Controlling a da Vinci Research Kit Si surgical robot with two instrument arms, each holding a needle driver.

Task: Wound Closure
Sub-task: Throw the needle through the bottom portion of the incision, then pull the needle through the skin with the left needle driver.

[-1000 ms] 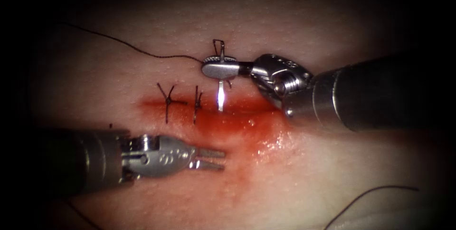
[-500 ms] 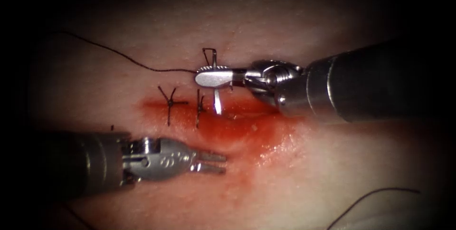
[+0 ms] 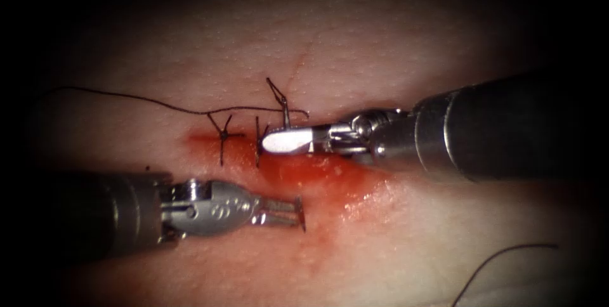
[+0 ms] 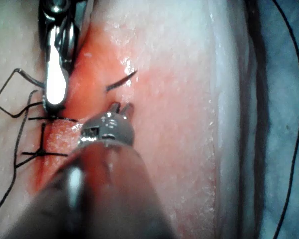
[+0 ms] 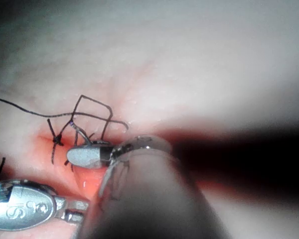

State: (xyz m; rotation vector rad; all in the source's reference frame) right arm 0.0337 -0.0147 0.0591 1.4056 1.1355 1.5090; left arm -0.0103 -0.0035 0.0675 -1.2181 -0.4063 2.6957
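My right tool (image 3: pixel 282 141) has its jaws shut on the needle near its tail, low over the cut just right of the second stitch. The needle's body is buried in the tissue (image 3: pixel 393 40). Its dark tip (image 3: pixel 302 221) pokes out below the cut, right at the tips of my left tool (image 3: pixel 288 212), whose jaws stand open and hold nothing. In the left wrist view the needle tip (image 4: pixel 122 80) rises a little beyond the left jaws (image 4: pixel 120 106). Thread (image 3: pixel 127 96) loops above the right jaws and trails off left. The right wrist view has the right jaws (image 5: pixel 84 156) under that loop.
Two tied stitches (image 3: pixel 223 136) (image 3: pixel 259 139) close the left end of the cut. Red fluid (image 3: pixel 317 170) pools along the open part and spreads toward the lower right. A loose strand of thread (image 3: pixel 507 255) lies at the lower right.
The right tool rolled and moved down and left, driving the needle into the tissue; the shiny shaft vanished and the tip surfaced by the left jaws. The left tool stayed put.
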